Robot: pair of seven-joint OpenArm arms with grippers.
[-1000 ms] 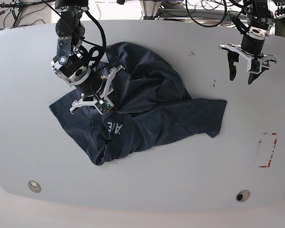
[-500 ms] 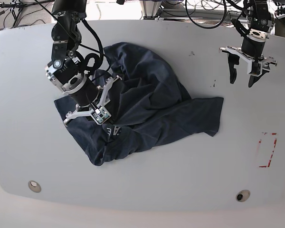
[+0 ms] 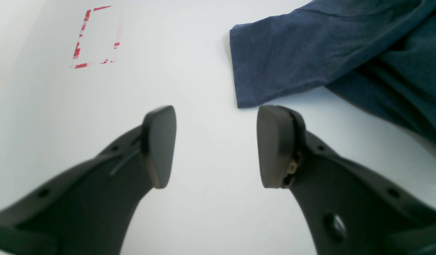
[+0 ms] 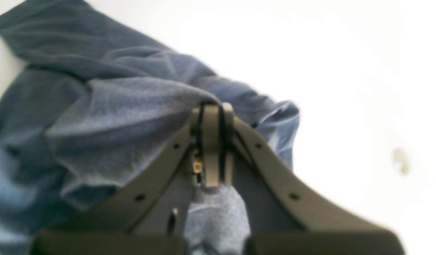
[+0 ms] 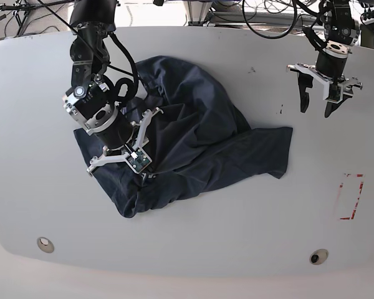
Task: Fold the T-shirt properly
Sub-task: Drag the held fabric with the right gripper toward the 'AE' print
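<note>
T-shirt: the T-shirt (image 5: 193,140) lies crumpled on the white table (image 5: 237,218), left of centre in the base view — a dark navy heap with deep folds, flat only in the flap at the right.
Spread: one flatter flap reaches out to the right in the base view, ending in a straight edge; the lower left part bunches into a rounded lump.
Lettering: hidden in the folds under the right arm; none can be read.
Right gripper: the right gripper (image 4: 211,106) is clamped tight on a pinch of the T-shirt's cloth — its wrist view shows the two fingers pressed together with fabric gathered at the tips and more cloth hanging behind them.
Right arm: it stands over the left half of the garment in the base view, the gripper (image 5: 140,167) well above the table, holding up a pinch of cloth.
Left gripper: the left gripper (image 3: 216,145) is about half open with nothing between its pads; bare table shows through the gap.
Left gripper place: it hangs above the table at the far right of the base view (image 5: 318,103), well apart from the T-shirt; in its wrist view the flap's corner (image 3: 274,60) lies just beyond the fingertips.
Red mark: a red tape rectangle (image 5: 350,197) sits on the table near the right edge, apart from the cloth.
Table holes: two round fittings (image 5: 45,243) lie near the front edge.
</note>
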